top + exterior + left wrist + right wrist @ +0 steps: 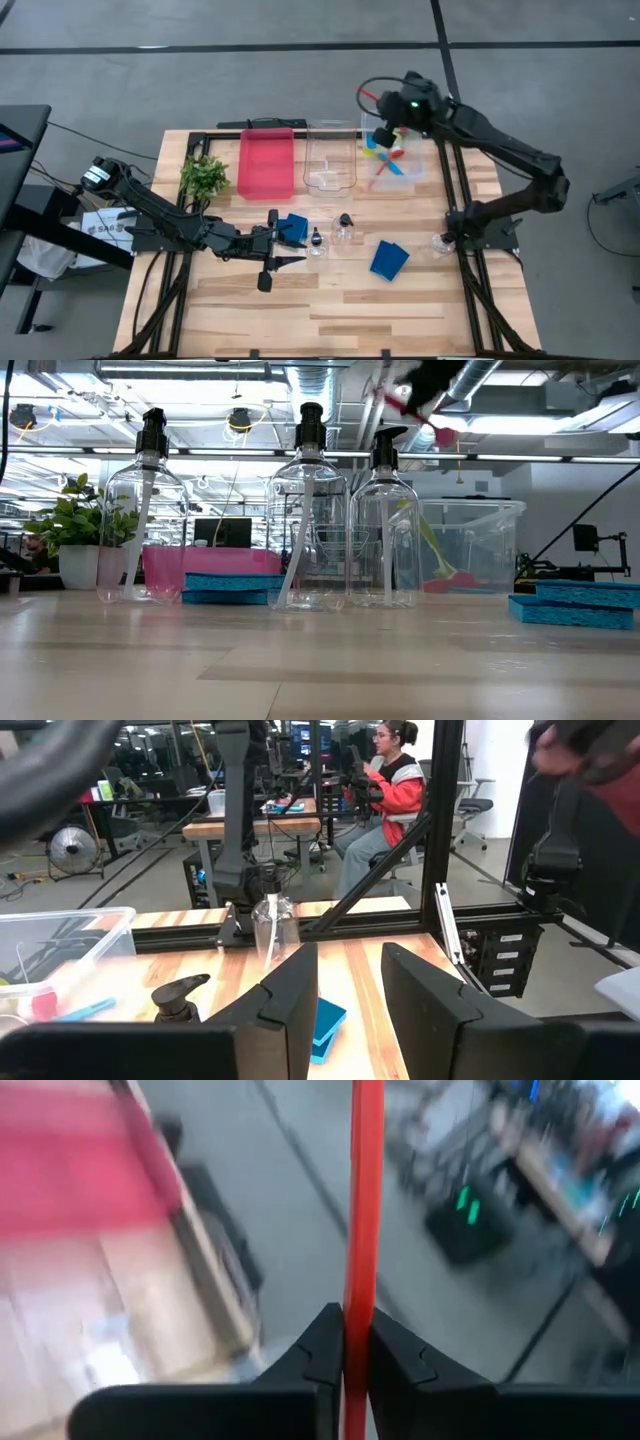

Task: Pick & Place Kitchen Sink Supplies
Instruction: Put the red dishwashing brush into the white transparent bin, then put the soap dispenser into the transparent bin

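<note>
We are logging the table (330,310) first. Along its far edge are sitting a plant (204,176), a red tray (266,163), an empty bin (331,157) and a second bin (425,160) already holding a blue brush (392,166) and a yellow-green one.

The right arm is reaching over that second bin. Its gripper (355,1342) is clamped on a red brush (362,1200), fingers pressing the thin handle from both sides, the long end sticking far out ahead. The wrist view is streaking, so we are judging the arm to be in motion.

The left gripper (350,982) is held well up near the table middle, jaws partly apart with nothing between them, one blue sponge (294,229) lying below. The other sponge (389,258) is lying toward the right. Two pump bottles (346,226) are standing between them.

Risks, as we are reading them:
- The brush is overhanging the pinch by a long way; a quick swing could be levering it round in the fingers, so it drops outside the bin.
- A tilted brush could be catching the bin wall on release and tipping out, or knocking the brushes already inside.
- The left gripper is sitting higher than the bottles (316,240); any downward sweep toward the sponge could be toppling a light, tall bottle.
</note>
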